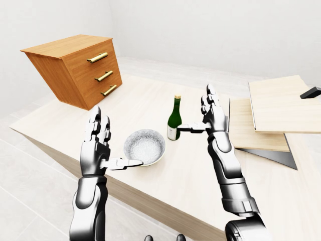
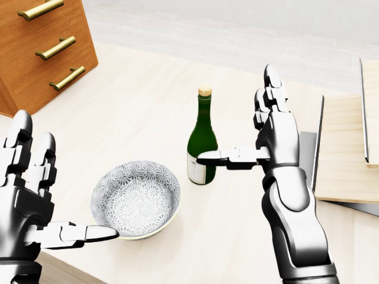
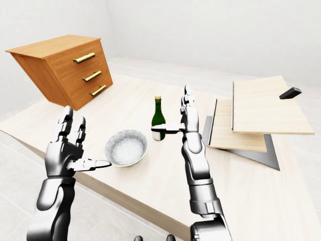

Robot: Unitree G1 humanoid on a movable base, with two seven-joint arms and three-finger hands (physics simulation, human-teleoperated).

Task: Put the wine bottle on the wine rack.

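A dark green glass wine bottle [image 2: 202, 145] with a cork-coloured top and a white label stands upright on the pale wooden bench [image 2: 136, 100], near the middle of the head view. The right robot hand [image 2: 260, 142] is just to its right — fingers [image 2: 271, 94] straight and pointing up, thumb stretched out level toward the left so that its tip lies across the bottle's label. The hand is spread, not closed on anything; whether the thumb actually touches the glass cannot be told.

Just left of the bottle and a little lower sits a round ceramic bowl with a grey speckled pattern [image 2: 136, 199]. The left robot hand [image 2: 37, 204] is at the lower left of the head view, also spread and empty, its thumb reaching toward the bowl's rim.

A brown wooden chest of three drawers with brass handles [image 1: 80, 68] stands tilted at the upper left of the left-eye view. At the right, light wooden boards on a grey base — the wine rack [image 1: 271, 118] — lie well apart from the bottle.
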